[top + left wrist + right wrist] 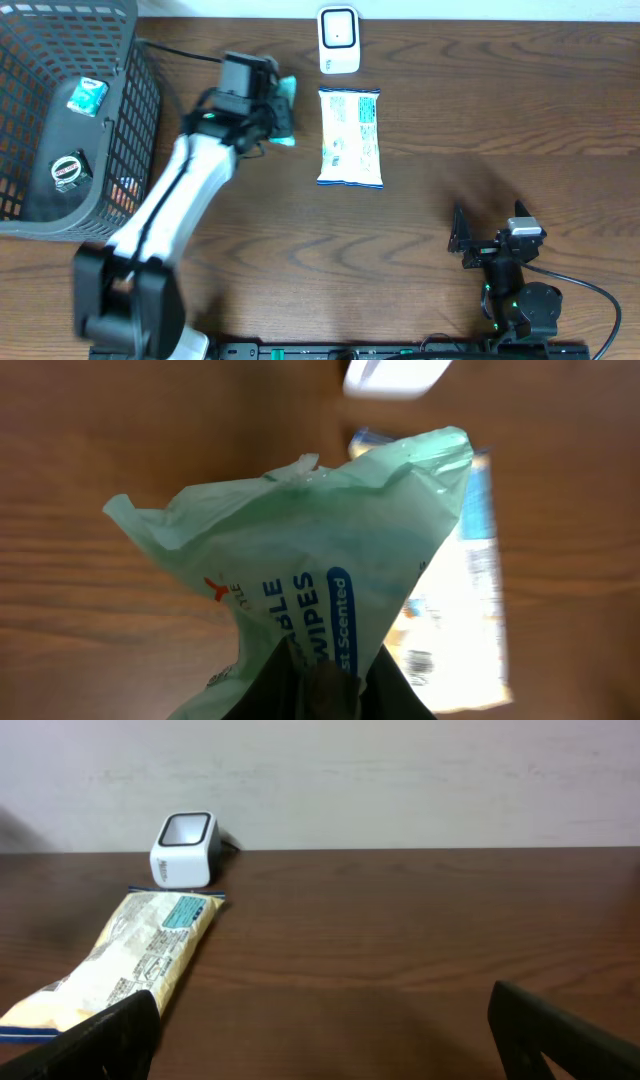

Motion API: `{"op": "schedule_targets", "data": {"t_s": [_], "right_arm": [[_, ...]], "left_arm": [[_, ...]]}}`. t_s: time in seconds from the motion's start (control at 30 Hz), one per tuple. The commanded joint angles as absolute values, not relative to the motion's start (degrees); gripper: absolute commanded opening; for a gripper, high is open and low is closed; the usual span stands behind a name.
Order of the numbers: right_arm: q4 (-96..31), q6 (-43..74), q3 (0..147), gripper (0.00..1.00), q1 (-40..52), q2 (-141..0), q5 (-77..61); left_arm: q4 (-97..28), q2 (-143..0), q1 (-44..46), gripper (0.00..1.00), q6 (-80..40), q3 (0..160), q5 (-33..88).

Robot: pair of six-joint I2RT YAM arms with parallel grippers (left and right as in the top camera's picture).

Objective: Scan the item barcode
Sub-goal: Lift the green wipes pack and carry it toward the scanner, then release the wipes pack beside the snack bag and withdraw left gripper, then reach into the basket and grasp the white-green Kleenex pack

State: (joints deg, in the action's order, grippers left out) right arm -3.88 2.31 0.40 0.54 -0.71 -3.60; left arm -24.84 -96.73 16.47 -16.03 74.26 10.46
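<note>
Green wipes pack [310, 550] tight in the closed left claw [322, 678], near the scanner [339, 40].

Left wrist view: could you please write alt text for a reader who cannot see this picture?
A crumpled pale green wipes pack, printed "WIPES" and "Scented", fills the frame, pinched at its lower end by the left jaws. Behind it, blurred, a white and blue packet lies on the wooden table, a white scanner at the top edge.
</note>
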Motion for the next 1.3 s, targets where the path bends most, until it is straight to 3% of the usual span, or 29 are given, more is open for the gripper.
{"op": "schedule_targets", "data": {"t_s": [0.0, 0.07, 0.13, 0.2, 0.3, 0.6, 0.7, 0.73, 0.97, 1.23, 1.27], "right_arm": [[-4.1, 2.5, 0.3, 0.99, -0.4, -0.4, -3.4], [-4.1, 2.5, 0.3, 0.99, -0.4, -0.4, -3.4], [-4.1, 2.5, 0.3, 0.99, -0.4, -0.4, -3.4], [-4.1, 2.5, 0.3, 0.99, -0.4, -0.4, -3.4], [-4.1, 2.5, 0.3, 0.99, -0.4, -0.4, -3.4], [-4.1, 2.5, 0.3, 0.99, -0.4, -0.4, -3.4], [-4.1, 2.5, 0.3, 0.99, -0.4, -0.4, -3.4], [-4.1, 2.5, 0.3, 0.99, -0.4, -0.4, -3.4], [-4.1, 2.5, 0.3, 0.99, -0.4, -0.4, -3.4], [-4.1, 2.5, 0.3, 0.99, -0.4, -0.4, -3.4], [-4.1, 2.5, 0.3, 0.99, -0.4, -0.4, -3.4]], "left_arm": [[-22.9, -102.5, 18.2, 0.07, -14.9, 74.5, 6.4], [-21.4, -105.0, 18.8, 0.14, -14.9, 74.5, 6.4], [-20.0, -106.8, 19.1, 0.36, -15.1, 74.5, 6.4], [-18.7, -107.7, 19.3, 0.38, -15.1, 74.5, 7.0], [-17.3, -107.8, 19.4, 0.49, -15.1, 74.5, 7.0], [-17.1, -96.9, 14.7, 0.51, -15.0, 79.2, 7.0], [-17.1, -89.6, 10.1, 0.66, -14.6, 79.5, 6.5], [-17.3, -87.2, 8.2, 0.70, -14.6, 79.5, 6.4], [-19.5, -75.3, -10.1, 0.75, -14.6, 79.5, -0.1], [-22.3, -75.7, -29.9, 0.79, -12.4, 79.5, 1.0], [-22.2, -75.8, -31.5, 0.84, -10.4, 79.5, 3.1]]}}
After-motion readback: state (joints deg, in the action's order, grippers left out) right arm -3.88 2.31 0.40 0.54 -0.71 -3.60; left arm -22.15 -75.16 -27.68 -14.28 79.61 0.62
